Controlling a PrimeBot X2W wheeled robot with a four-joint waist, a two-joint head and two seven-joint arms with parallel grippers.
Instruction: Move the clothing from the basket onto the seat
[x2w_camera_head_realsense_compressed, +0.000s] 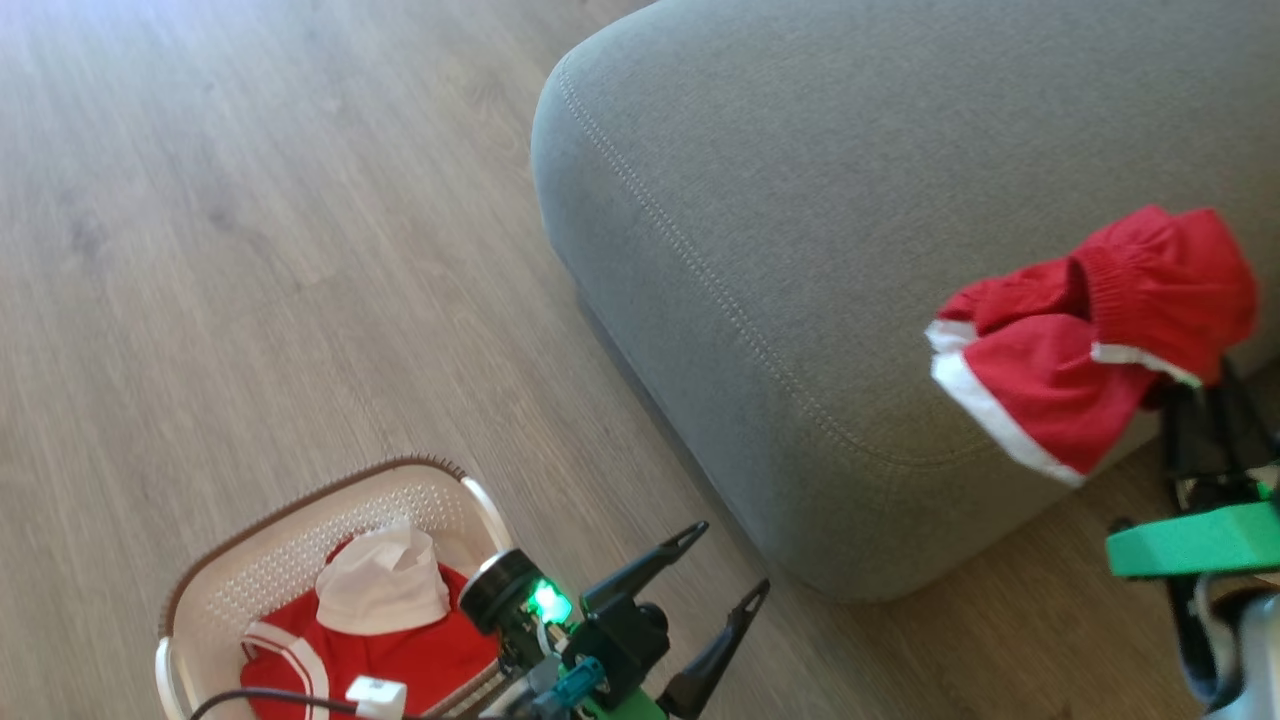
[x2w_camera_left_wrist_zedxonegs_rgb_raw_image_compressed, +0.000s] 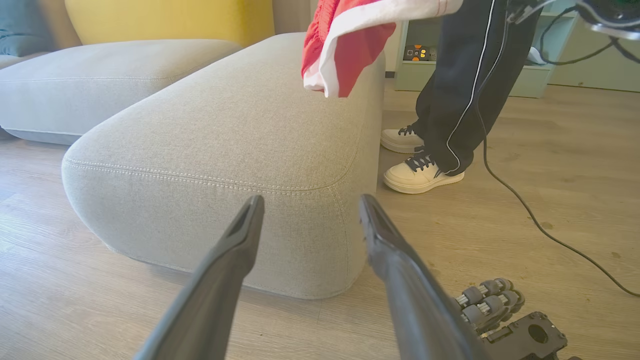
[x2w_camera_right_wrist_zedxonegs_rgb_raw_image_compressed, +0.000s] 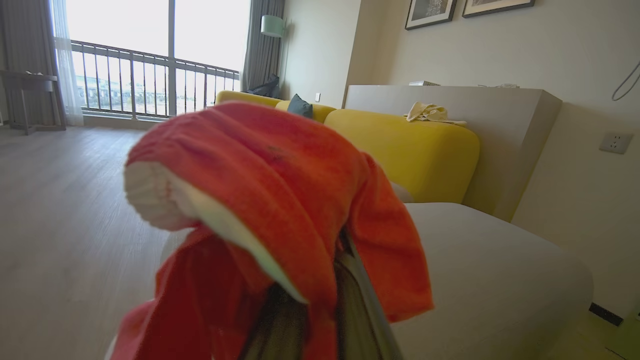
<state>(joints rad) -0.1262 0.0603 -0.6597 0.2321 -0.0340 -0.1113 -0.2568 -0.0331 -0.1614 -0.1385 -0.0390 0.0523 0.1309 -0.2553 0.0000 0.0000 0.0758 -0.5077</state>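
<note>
Right claw (x2w_camera_head_realsense_compressed: 1195, 395) clamped on red garment (x2w_camera_head_realsense_compressed: 1090, 340) at seat (x2w_camera_head_realsense_compressed: 800, 250) edge, frame right.
Seat top lies up-left of it; left claw (x2w_camera_head_realsense_compressed: 728, 565) apart by basket (x2w_camera_head_realsense_compressed: 260, 570).

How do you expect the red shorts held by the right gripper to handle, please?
Probably floppy: the red shorts drape limply over the right gripper. Likely light, since one pinch holds them up. They should slump, not roll, on the grey sofa cushion.
</note>
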